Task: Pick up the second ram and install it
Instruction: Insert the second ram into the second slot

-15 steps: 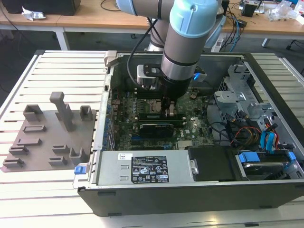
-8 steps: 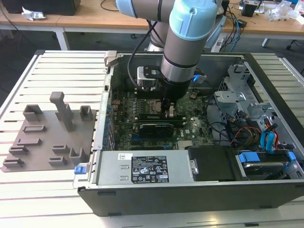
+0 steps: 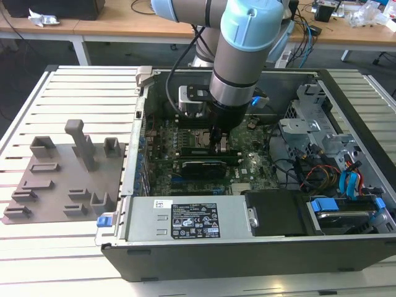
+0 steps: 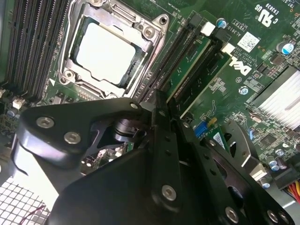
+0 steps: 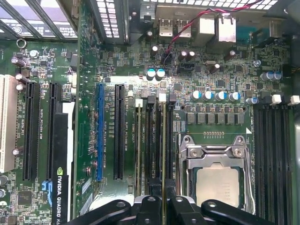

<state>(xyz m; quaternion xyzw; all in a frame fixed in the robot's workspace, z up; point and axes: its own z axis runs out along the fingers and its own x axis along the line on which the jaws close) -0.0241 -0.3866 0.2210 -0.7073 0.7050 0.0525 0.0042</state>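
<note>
My gripper reaches down into the open computer case, over the motherboard just beside the square CPU socket. In the first wrist view the black fingers are shut on the thin top edge of the second ram, which stands edge-on in line with the long black slots next to the socket. In the second wrist view two green sticks lie side by side in those slots. The second ram runs up from my gripper, and the other stick is beside it.
A grey fixture plate with blocks lies at the exterior view's left, outside the case. Inside are the power supply, the drive cage and loose cables. A graphics card and expansion slots flank the memory slots.
</note>
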